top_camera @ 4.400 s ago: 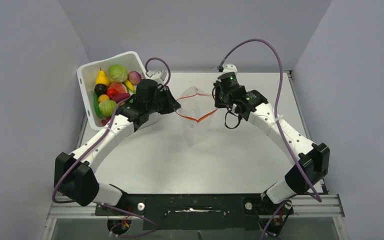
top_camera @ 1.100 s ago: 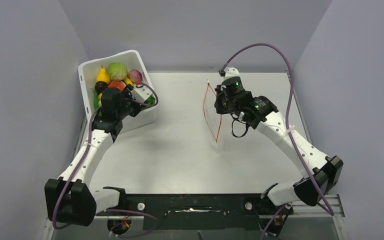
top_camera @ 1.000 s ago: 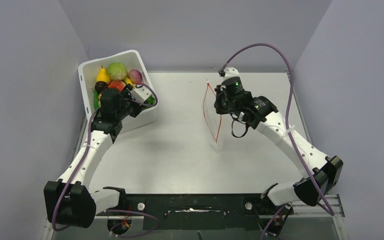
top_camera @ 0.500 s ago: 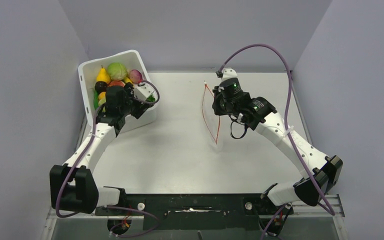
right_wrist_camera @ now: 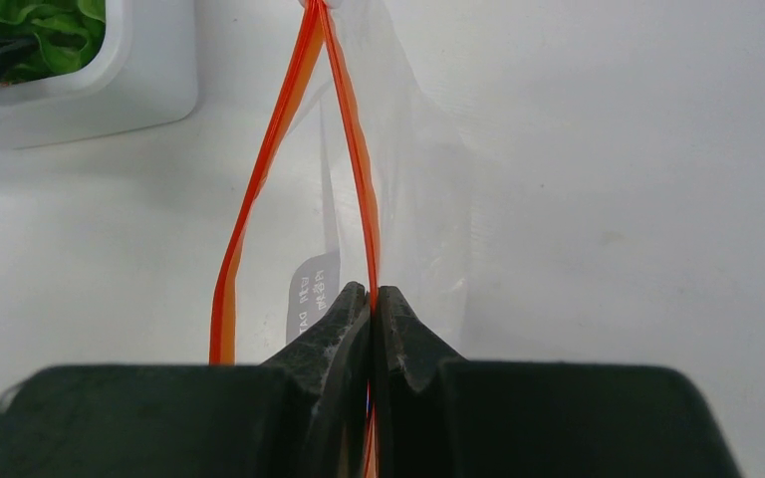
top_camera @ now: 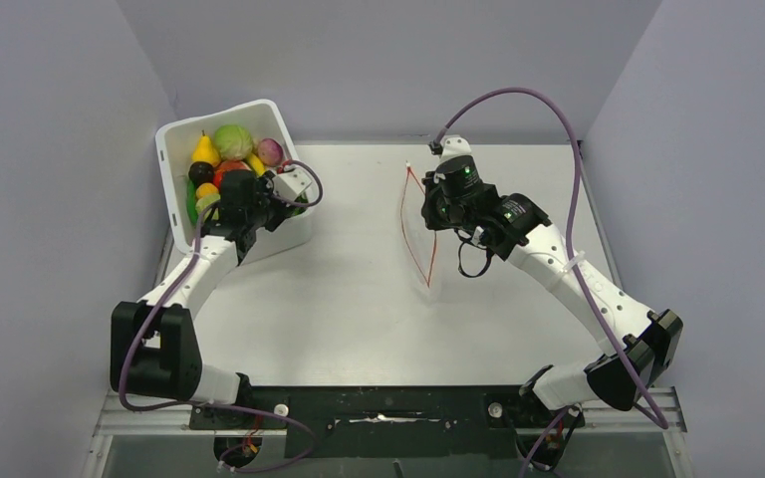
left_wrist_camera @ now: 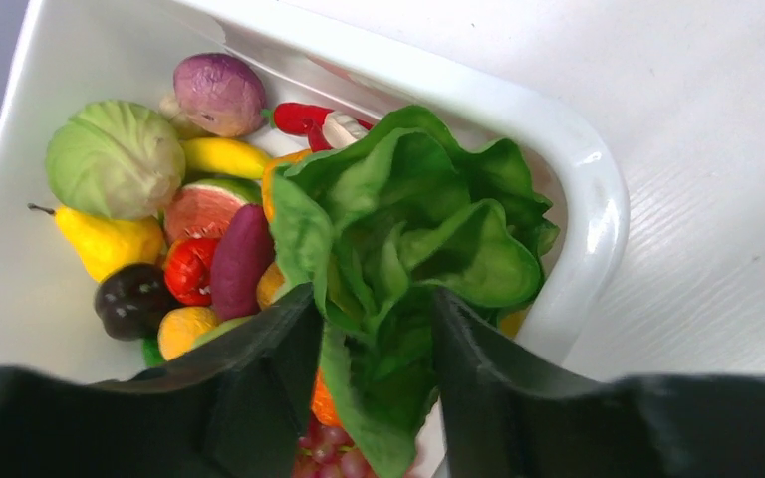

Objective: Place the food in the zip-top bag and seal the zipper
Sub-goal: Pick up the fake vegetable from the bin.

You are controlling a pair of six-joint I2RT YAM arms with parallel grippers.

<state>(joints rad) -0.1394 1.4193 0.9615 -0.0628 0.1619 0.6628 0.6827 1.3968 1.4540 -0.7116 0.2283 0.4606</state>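
Note:
The food lies in a white tub (top_camera: 172, 149) at the back left. My left gripper (left_wrist_camera: 371, 299) reaches into the tub, closing on the ruffled green lettuce (left_wrist_camera: 408, 209), a finger on each side of its leaves. In the top view the left gripper (top_camera: 234, 196) is over the tub's near right part. The clear zip-top bag (right_wrist_camera: 418, 179) hangs at mid-table with its mouth facing left and slightly parted. My right gripper (right_wrist_camera: 372, 291) is shut on one side of the red-orange zipper (right_wrist_camera: 259, 189). From above, the right gripper (top_camera: 428, 206) is beside the zipper (top_camera: 405, 214).
Around the lettuce in the tub (left_wrist_camera: 588, 169) lie a pale green cabbage (left_wrist_camera: 115, 159), a yellow pear (left_wrist_camera: 110, 239), a purple onion (left_wrist_camera: 219, 92), a red chilli (left_wrist_camera: 304, 117) and a dark purple piece (left_wrist_camera: 239, 259). Grey walls stand close on the left, back and right.
My left gripper has shifted up and to the right inside the tub and now has the lettuce between its fingers. The right gripper and the bag have drifted slightly left.

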